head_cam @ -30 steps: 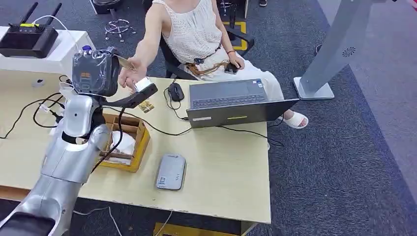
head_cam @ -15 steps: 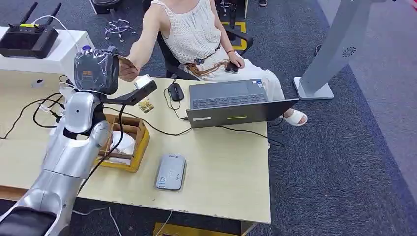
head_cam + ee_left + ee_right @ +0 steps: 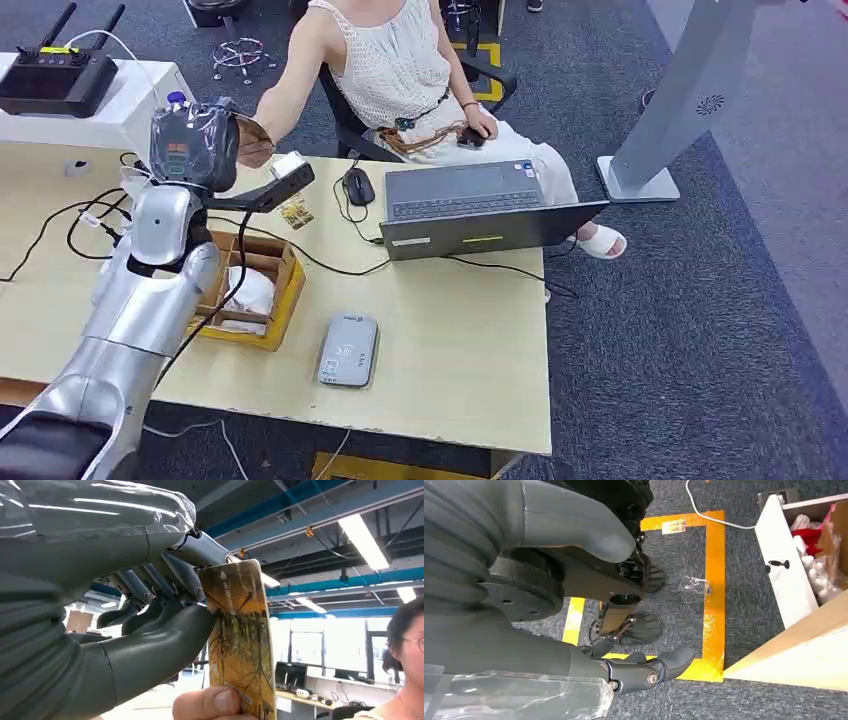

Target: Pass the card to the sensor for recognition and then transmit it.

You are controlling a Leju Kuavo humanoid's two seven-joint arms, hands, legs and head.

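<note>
Head view: the left hand (image 3: pixel 196 146) was raised beyond the pale desk's (image 3: pixel 450 330) far edge, meeting a seated person's hand (image 3: pixel 256 146); a grey sensor (image 3: pixel 348 349) lay near the front edge on the desk top.

Left wrist view: under blue ceiling beams, the left hand (image 3: pixel 150 625) pinched the card (image 3: pixel 240 640), whose other end the person's thumb (image 3: pixel 210 705) gripped.

Right wrist view: the right hand (image 3: pixel 639 672) hung beside the desk, fingers loosely apart, holding nothing.

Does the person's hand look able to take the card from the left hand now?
Probably yes: the person's hand already pinches the free end of the card, and the left hand holds only the other end.
</note>
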